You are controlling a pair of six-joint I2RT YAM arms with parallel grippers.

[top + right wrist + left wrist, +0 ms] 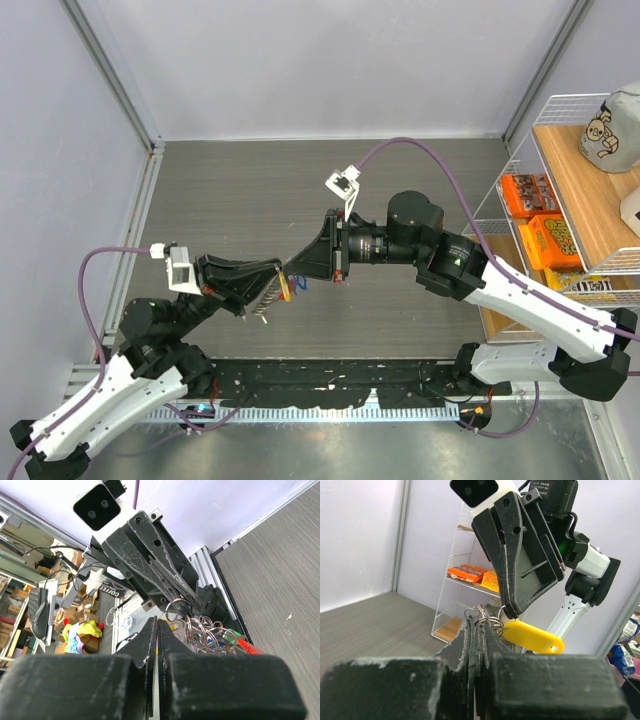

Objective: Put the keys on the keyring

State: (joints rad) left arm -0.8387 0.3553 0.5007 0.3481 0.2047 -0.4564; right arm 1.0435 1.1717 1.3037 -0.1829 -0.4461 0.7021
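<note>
Meeting in mid-air over the middle of the table [430, 190]: left gripper [270, 290] reaching in from the near left, right gripper [298, 268] from the right, tips almost touching.

Left gripper: fingers pressed flat together, no gap showing in its own wrist view. The keyring [176, 611] sits right at its fingertips and looks pinched there. A short chain [262, 306] hangs from the same spot toward the near side.

Right gripper: also fully closed, jaws edge to edge. Its tips bear on the metal at the top of the yellow tag [532, 636], so it grips the keys [202, 632] at that point. Which exact piece is nipped cannot be made out.

Keys: one tangled bunch of thin rings and small blades, held off the table between the two tips. Yellow tag dangles just below the right fingertips. Red tag [250, 647] and green tag [231, 636] lie at the right-hand end of the bunch as the right wrist sees it. A blue scrap [301, 284] shows beneath the right tip.

Wire shelf rack [560, 215] with orange packets stands at the right edge, well apart.
</note>
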